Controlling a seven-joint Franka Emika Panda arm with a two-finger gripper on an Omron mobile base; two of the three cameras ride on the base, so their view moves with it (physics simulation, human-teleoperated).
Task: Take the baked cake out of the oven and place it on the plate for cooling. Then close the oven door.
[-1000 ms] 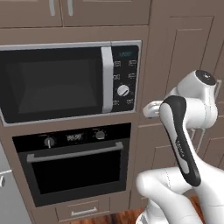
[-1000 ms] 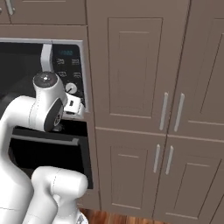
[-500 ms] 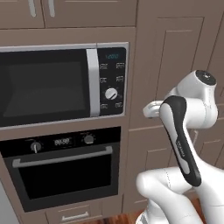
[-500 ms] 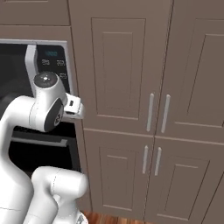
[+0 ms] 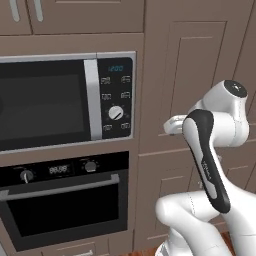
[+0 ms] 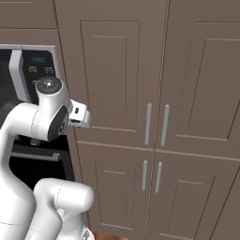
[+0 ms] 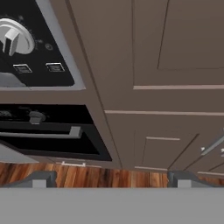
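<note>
Black glass fronts the built-in wall oven, which sits low at the left of the left base view, directly beneath the silver-trimmed microwave with its keypad and single white dial. The oven door — a wide dark panel with a long horizontal silver bar handle along its top edge — stands shut and flush with the brown cabinet frame. In the hand view the same handle runs across the left, below the dial, with wooden floor planks at the bottom.

The white arm is folded at the right of the left base view, well apart from the oven. The gripper points at the brown cabinet panels, its two dark fingertips spread wide with nothing between them.

Compared with the earlier frames, the whole scene has slid leftward in both base views — the camera base has moved, not the appliances. The tall brown cabinet doors with vertical silver pulls now take up more of the right base view, and the oven lies nearer its left edge. The arm keeps the same folded pose.
</note>
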